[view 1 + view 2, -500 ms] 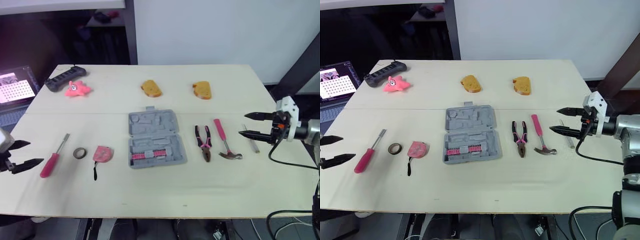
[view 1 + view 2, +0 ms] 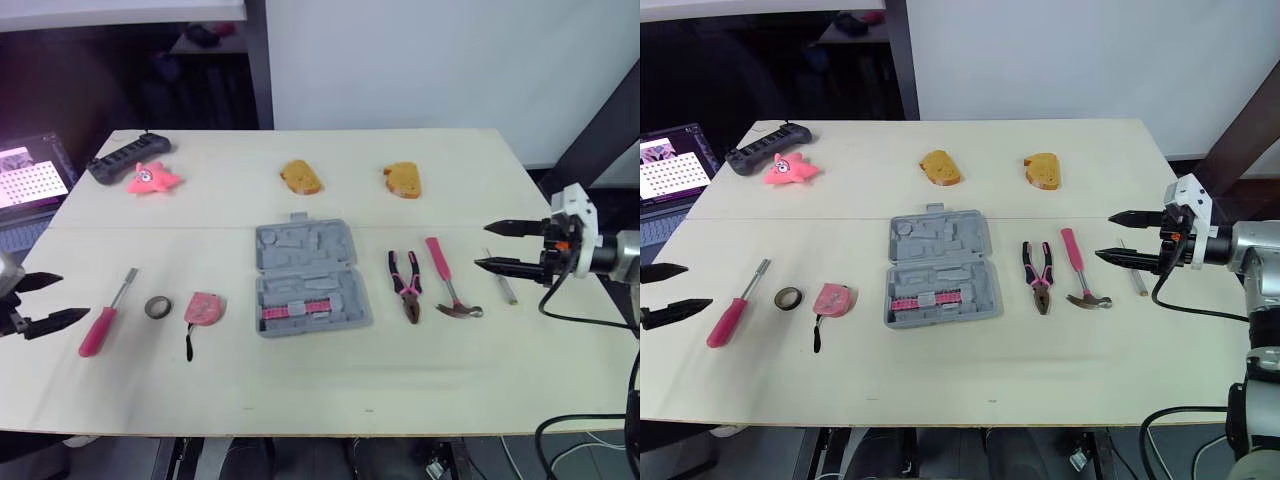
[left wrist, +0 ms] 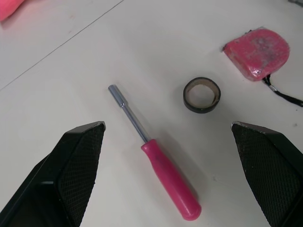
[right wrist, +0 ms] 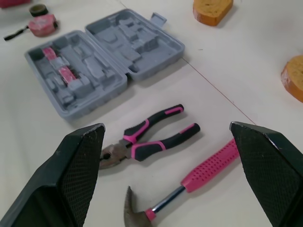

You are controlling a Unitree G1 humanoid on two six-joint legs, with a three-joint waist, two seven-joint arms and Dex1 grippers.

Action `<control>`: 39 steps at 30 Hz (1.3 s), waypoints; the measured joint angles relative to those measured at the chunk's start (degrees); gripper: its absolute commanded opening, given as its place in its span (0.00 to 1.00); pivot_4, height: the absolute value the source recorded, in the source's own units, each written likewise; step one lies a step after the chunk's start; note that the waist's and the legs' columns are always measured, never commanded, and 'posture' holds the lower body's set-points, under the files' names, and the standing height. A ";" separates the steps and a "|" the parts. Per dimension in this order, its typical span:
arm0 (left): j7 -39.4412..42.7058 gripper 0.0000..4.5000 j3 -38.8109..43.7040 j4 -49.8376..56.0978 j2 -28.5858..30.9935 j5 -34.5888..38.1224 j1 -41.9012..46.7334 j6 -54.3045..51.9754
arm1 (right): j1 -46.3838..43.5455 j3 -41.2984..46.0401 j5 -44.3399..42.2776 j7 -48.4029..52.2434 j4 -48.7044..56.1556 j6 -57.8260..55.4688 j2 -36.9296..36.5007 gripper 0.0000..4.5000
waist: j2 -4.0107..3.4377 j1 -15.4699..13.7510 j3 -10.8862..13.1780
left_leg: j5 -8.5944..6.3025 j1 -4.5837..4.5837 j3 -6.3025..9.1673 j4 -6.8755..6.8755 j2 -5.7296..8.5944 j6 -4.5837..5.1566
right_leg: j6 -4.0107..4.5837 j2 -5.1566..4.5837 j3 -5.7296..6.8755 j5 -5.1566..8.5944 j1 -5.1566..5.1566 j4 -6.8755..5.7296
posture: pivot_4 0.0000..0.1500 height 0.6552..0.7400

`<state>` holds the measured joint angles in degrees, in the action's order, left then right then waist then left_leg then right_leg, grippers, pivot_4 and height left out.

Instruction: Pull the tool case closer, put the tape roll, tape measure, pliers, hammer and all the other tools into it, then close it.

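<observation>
The case (image 2: 310, 277) sits open in the middle of the counter (image 2: 300, 390). Both grey halves lie flat, the hinge runs left to right, and a pink-striped piece is seated in the near half. It lies between the two tools, well apart from each.

Over on the left, the left tool (image 2: 72, 297) hovers at the counter's left edge. Its fingers are spread wide and point right, with nothing between them. Just right of it lies the screwdriver (image 2: 105, 322), pink handle near and steel shaft pointing far. Moving on toward the case, there's the tape roll (image 2: 158, 306), then the pink tape measure (image 2: 204, 308) with its black strap trailing toward the near edge. The tape measure is the closest of the three to the case, near its left side but not touching.

Now the right side. The right tool (image 2: 482, 246) is held level at the right edge, its forearm coming in from the right. Its fingers are apart and empty, tips aimed left. The hammer (image 2: 447, 278) lies just left of those tips, pink handle far and head near. The pliers (image 2: 406, 283) lie between hammer and case, handles far and nose near. A slim metal bit (image 2: 503, 280) lies just right of the hammer, close under the right tool.

At the far side are two orange pieces (image 2: 301, 177), and off to the far left a pink toy (image 2: 152, 179) beside a black bar (image 2: 127, 157).
</observation>
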<state>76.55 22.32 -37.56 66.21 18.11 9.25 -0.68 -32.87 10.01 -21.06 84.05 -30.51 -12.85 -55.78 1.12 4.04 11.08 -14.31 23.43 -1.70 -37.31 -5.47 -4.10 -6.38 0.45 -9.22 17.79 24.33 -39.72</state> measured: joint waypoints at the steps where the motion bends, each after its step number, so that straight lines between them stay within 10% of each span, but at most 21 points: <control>1: 0.33 0.99 0.06 0.53 0.00 0.28 -0.01 -0.80 | 0.84 0.56 -0.53 -0.28 1.27 -1.03 -0.38 1.00 | 0.00 -0.01 0.00 | 0.00 0.00 0.00 0.00 0.00 0.00 | 0.00 0.00 0.00 0.00 0.00 0.00 | 1.00 0.68; 17: -11.43 0.88 -5.37 45.89 -10.05 8.38 -6.10 -25.48 | 1.91 -10.04 3.65 -11.92 22.09 -10.71 4.62 1.00 | -0.01 0.07 0.00 | 0.00 0.02 0.04 -0.13 0.01 0.00 | -0.01 0.01 -0.03 0.00 0.02 -0.08 | 1.00 0.68; 25: -24.41 0.00 -17.46 34.31 -20.72 -4.82 5.51 -16.95 | -11.09 -22.87 15.59 -16.12 5.29 -1.27 15.95 0.23 | 0.02 -0.07 -0.01 | 0.00 0.04 0.08 -0.32 0.03 0.00 | -0.01 0.03 -0.01 -0.02 -0.05 -0.10 | 1.00 0.68; 27: -25.78 0.00 -19.82 29.22 -22.95 -7.09 8.34 -13.90 | -14.06 -24.80 18.63 -17.44 -0.97 2.60 18.80 0.01 | 0.02 0.03 -0.01 | -0.01 0.08 0.08 -0.38 0.02 0.01 | -0.01 0.03 -0.01 -0.02 -0.05 -0.11 | 1.00 0.68; 39: -24.45 0.00 -24.95 8.69 -30.48 -11.71 19.76 -6.00 | -23.99 -27.99 28.64 -24.04 -29.92 17.50 29.38 0.01 | 0.02 0.28 -0.02 | -0.01 0.09 0.11 -0.56 0.02 0.02 | -0.02 0.03 0.02 -0.02 -0.03 -0.35 | 1.00 0.68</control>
<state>52.09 -2.63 -28.87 35.73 6.40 29.01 -6.68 -56.86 -17.99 7.58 60.01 -60.43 4.65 -26.40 1.13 4.31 11.06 -14.32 23.52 -1.59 -37.87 -5.45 -4.08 -6.40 0.48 -9.20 17.77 24.31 -40.06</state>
